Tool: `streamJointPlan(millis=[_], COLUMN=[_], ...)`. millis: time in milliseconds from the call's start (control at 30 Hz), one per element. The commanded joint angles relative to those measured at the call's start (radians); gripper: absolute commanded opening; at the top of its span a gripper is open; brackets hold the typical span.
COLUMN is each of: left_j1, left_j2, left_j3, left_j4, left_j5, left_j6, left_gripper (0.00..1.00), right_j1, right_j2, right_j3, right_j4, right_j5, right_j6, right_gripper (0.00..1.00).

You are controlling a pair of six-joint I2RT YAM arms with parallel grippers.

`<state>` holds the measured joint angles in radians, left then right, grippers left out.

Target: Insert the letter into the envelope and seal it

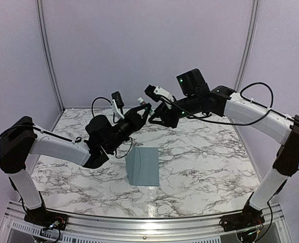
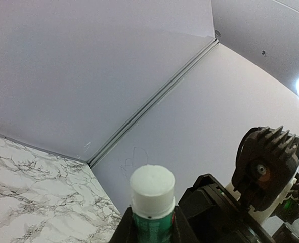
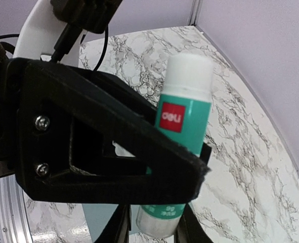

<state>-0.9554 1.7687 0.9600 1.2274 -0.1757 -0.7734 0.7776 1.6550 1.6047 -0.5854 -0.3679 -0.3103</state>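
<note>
A glue stick (image 3: 185, 116) with a green body and white cap (image 2: 152, 190) is held in the air above the table's far middle. My left gripper (image 2: 153, 223) is shut on its body, and one left finger (image 3: 114, 131) crosses in front of it in the right wrist view. My right gripper (image 3: 154, 230) has its jaws on either side of the stick's bottom end, with a thin gap showing on one side. The blue-grey envelope (image 1: 143, 166) lies flat on the marble table, below both grippers. The letter is not in view.
The marble table (image 1: 205, 162) is walled by pale panels at the back and sides. Both arms meet high over the table's far middle (image 1: 150, 112). A metal rail (image 1: 139, 225) runs along the near edge.
</note>
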Motion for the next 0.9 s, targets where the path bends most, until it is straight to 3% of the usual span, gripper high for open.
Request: streamJointPlan(millis=[0,167,333,500,600,667,733,767,800,867], left_j1=[0.002,0.003,0.003,0.003,0.003,0.003,0.003,0.003,0.003,0.003], left_j2=[0.001,0.003,0.005,0.007,0.005,0.004,0.004,0.003,0.003,0.003], left_j3=[-0.004,-0.003,-0.004,-0.005,-0.006,-0.007,-0.007,-0.007,-0.007,-0.005], left_j4=[0.017,0.019,0.018,0.018,0.017,0.018,0.018,0.018,0.019,0.019], left_j5=[-0.001,0.004,0.007,0.016,0.023,0.023,0.023,0.023,0.023,0.022], left_j6=[0.013,0.010,0.014,0.018,0.020,0.021,0.022,0.021,0.020,0.019], left_gripper=[0.00,0.00,0.00,0.00,0.00,0.00,0.00,0.00,0.00,0.00], right_j1=[0.010,0.010,0.008,-0.071,-0.157,-0.192,-0.211,-0.215,-0.216,-0.217], right_j2=[0.000,0.003,0.016,0.059,0.069,0.059,0.050,0.049,0.050,0.043], right_j3=[0.040,0.043,0.069,0.090,0.001,-0.126,-0.244,-0.270,-0.275,-0.249], right_j4=[0.007,0.012,0.002,0.011,0.237,0.621,1.021,1.119,1.121,0.919], right_j5=[0.003,-0.005,-0.082,-0.496,-0.857,-1.041,-1.075,-1.079,-1.078,-1.051], right_j6=[0.007,0.024,0.039,0.144,0.408,0.748,1.072,1.153,1.158,0.956], right_gripper=[0.23,0.22,0.11,0.07,0.07,0.06,0.05,0.05,0.06,0.14])
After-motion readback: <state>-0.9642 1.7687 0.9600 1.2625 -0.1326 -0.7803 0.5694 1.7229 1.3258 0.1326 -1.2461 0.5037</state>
